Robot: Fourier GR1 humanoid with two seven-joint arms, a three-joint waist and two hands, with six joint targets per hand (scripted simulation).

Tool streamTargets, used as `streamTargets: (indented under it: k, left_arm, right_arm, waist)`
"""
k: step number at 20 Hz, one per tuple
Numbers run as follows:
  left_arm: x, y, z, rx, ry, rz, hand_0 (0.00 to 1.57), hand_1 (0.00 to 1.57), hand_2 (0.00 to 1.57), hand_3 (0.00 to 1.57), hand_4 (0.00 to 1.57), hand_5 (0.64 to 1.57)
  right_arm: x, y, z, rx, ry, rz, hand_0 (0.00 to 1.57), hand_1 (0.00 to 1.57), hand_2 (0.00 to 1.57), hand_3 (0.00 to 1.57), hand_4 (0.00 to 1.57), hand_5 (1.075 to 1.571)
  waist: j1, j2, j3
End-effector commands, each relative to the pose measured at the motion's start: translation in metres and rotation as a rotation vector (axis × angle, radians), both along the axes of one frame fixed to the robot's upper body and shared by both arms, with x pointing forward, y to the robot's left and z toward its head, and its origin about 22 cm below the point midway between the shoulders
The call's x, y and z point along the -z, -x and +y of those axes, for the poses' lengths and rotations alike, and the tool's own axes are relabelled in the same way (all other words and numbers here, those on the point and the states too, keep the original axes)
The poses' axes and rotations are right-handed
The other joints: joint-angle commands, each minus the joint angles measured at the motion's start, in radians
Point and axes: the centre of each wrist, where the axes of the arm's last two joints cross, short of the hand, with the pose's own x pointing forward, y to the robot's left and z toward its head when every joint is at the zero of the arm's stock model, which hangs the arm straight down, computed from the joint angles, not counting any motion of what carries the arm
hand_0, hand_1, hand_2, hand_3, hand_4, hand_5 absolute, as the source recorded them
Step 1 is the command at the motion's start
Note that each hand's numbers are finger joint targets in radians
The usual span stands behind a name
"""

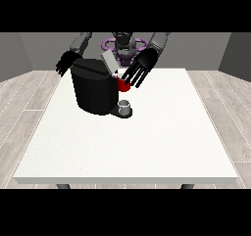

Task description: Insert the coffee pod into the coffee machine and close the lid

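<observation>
The hand at the view's right [142, 65] hangs with its fingers spread and pointing down, just above a red thing at the machine [123, 84]. The hand at the view's left [67, 62] hovers with straight, spread fingers beside the far left top of the coffee machine [94, 89], a black rounded block on the white worktop [127, 147]. Its grey lid [109, 61] stands tilted open. A small grey thing [125, 106], cup-shaped, sits on the machine's near base.
</observation>
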Motion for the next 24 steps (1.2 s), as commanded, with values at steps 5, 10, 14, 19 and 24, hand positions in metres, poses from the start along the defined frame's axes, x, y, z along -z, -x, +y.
streamTargets:
  k: [5,10,14,19,24]
  left_arm:
    - [-0.010,-0.001,-0.014,0.019,-0.007,0.005,0.00,0.00,0.00,0.00,0.00,1.571]
    - [0.019,0.002,-0.007,0.010,-0.008,0.055,0.00,0.00,0.00,0.00,0.00,1.571]
    - [0.050,0.007,-0.020,0.045,0.076,0.100,0.00,0.00,0.00,0.00,0.00,1.571]
    - [0.093,0.016,-0.007,0.011,0.417,0.169,0.00,0.00,0.00,0.00,0.00,1.571]
    - [0.165,0.038,-0.022,0.006,0.754,0.283,0.00,0.00,0.00,0.00,0.00,1.571]
  right_arm:
    - [0.006,-0.006,-0.018,0.028,-0.017,0.011,0.00,0.00,0.00,0.00,0.38,1.571]
    - [0.018,0.011,0.015,0.028,-0.025,0.072,0.00,0.00,0.00,0.00,0.36,1.571]
    - [0.050,0.027,-0.019,0.094,-0.018,0.105,0.00,0.00,0.00,0.00,0.38,1.571]
    - [0.057,0.041,-0.045,0.105,-0.027,0.168,0.00,0.00,0.00,0.00,0.43,1.571]
    - [0.073,0.060,-0.046,0.142,-0.058,0.184,0.00,0.00,0.00,0.00,0.45,1.571]
  waist:
    - [0.035,-0.023,-0.0002]
    - [0.037,-0.090,-0.0007]
    - [0.096,-0.152,-0.0004]
    - [0.136,-0.244,-0.0016]
    - [0.199,-0.367,-0.0016]
